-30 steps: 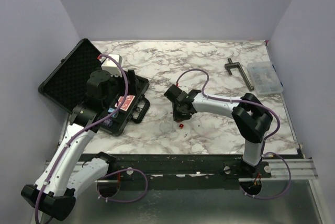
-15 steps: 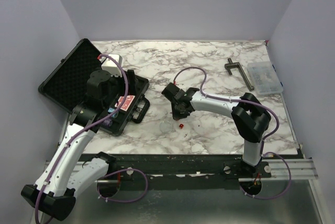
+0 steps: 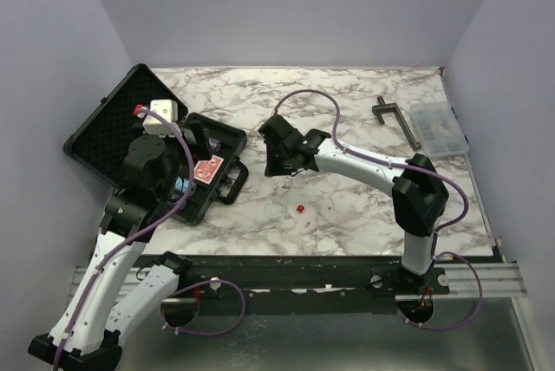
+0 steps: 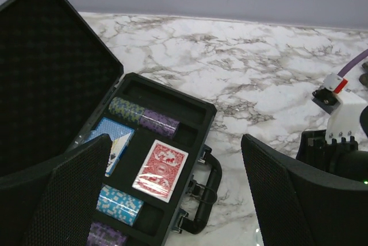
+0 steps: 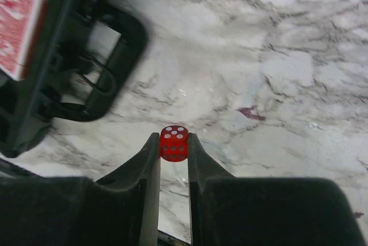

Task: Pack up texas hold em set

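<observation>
"What's the right gripper (image 5: pixel 173 140) got?"

"A red die (image 5: pixel 173 144), pinched at the very fingertips with the jaws narrow. It hangs over the table (image 5: pixel 299 56), just short of the handle (image 5: pixel 131 42) of the case (image 5: pixel 26 122)."

"So it's carrying, not picking?"

"That's my reading. I'd say the die is on its way to the case. The next move needs a reach over the handle and the near wall, then a low release so the die doesn't bounce out."

"And the left gripper (image 4: pixel 175 139)?"

"Spread wide and holding nothing, it hovers above the open case. It may need to give way."

"Where would the die go?"

"The left wrist view answers that best. It shows a red deck (image 4: pixel 160 169), chips (image 4: pixel 144 118), and a long slot (image 4: pixel 164 97) at the far side that looks free. The right wrist view shows only a corner of the case."

"Anything only the top view shows?"

"A second die (image 3: pixel 299 208) lies on the table, well apart from the case, so the job isn't nearly done. The held die is hidden there under the gripper. Only the right wrist view proves the grip."
</observation>
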Available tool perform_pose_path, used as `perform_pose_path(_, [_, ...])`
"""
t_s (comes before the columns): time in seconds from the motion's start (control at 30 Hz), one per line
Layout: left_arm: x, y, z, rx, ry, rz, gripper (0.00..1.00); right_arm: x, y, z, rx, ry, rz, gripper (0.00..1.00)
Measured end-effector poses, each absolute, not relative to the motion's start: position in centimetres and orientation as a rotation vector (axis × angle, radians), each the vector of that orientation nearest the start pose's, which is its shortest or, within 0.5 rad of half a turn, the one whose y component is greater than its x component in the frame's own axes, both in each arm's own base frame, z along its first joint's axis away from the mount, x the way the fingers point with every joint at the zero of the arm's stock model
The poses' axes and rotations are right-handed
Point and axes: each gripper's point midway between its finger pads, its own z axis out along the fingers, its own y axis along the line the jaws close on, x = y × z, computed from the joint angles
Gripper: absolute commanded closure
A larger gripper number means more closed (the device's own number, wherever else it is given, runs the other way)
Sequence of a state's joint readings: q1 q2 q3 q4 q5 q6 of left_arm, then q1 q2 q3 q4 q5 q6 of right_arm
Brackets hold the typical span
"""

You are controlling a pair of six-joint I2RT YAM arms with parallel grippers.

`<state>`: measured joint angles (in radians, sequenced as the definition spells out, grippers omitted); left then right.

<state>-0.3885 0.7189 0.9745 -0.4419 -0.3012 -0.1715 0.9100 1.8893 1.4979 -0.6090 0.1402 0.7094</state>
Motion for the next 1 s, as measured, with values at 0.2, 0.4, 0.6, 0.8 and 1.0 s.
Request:
perform_pose_path(0.2, [26.0, -4.4, 33.4, -0.103, 1.666, -0.107, 0.07, 30.4, 40.8, 13.6, -0.201, 2.492, 0.615, 0.91])
perform_pose_path(0.4, [24.9, -2.9, 34.8, -0.167, 1.583, -0.088, 0.07, 32.4, 44.6, 14.6, -0.197, 2.445, 0.724, 0.92])
perform_pose_path(0.6, [24.3, -2.0, 35.2, -0.204, 1.54, -0.076, 0.07, 33.8, 47.2, 13.7, -0.186, 2.442, 0.77, 0.92])
perform_pose_path(0.8, [23.6, -1.3, 36.0, -0.237, 1.496, -0.072, 0.07, 34.8, 49.1, 13.3, -0.183, 2.432, 0.805, 0.92])
perform_pose_path(1.0, [23.3, -0.8, 36.4, -0.255, 1.468, -0.066, 0.07, 35.7, 50.2, 12.9, -0.176, 2.42, 0.823, 0.91])
